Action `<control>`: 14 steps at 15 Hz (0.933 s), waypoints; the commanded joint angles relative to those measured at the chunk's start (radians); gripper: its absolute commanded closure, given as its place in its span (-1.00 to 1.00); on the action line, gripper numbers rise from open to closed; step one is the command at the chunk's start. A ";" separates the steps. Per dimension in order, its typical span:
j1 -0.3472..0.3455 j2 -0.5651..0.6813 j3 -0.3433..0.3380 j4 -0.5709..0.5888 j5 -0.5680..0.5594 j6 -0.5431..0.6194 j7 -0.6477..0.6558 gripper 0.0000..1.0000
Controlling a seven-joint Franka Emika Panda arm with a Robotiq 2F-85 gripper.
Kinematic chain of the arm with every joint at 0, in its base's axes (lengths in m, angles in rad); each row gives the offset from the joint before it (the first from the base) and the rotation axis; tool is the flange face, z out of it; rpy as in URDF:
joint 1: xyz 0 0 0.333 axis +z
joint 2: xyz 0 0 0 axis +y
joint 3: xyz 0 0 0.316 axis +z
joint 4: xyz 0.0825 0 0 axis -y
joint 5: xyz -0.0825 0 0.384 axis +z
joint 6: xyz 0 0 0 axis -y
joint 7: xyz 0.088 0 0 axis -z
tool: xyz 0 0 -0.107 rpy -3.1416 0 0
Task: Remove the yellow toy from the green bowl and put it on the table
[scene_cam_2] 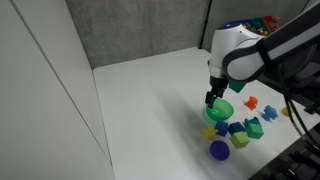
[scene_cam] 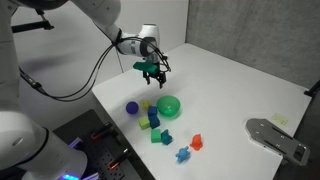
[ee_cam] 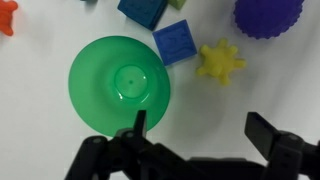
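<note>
In the wrist view, the gripper enters from the bottom edge with its jaws set wide apart and nothing held between them. One of the two dark fingers is seen over the near rim of the green bowl; the other stands well to the side above bare white table. Neither finger is in contact with the rim. The yellow toy is located outside the bowl, resting on the table just beside the bowl's rim. It is placed beyond the fingertips and in line with the gap between the jaws, nearer the finger that is clear of the bowl. It is touched by neither finger. A blue block is positioned just beside the toy, between it and the far part of the bowl's rim. Farther on, a purple ball is cut by the top edge, a darker blue block is seen next to the other blue one, and a red toy is found in the far corner. In both exterior views, the gripper is shown hanging above the table close to the green bowl, with the cluster of blocks and the purple ball on the table around it. In the second of these views the yellow toy can be identified.
</note>
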 commanded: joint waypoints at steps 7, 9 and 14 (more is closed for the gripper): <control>-0.104 -0.251 -0.038 -0.019 0.035 -0.197 -0.019 -1.00; -0.132 -0.307 -0.041 -0.039 0.060 -0.231 -0.050 -1.00; -0.192 -0.452 -0.065 -0.090 0.133 -0.302 -0.172 -1.00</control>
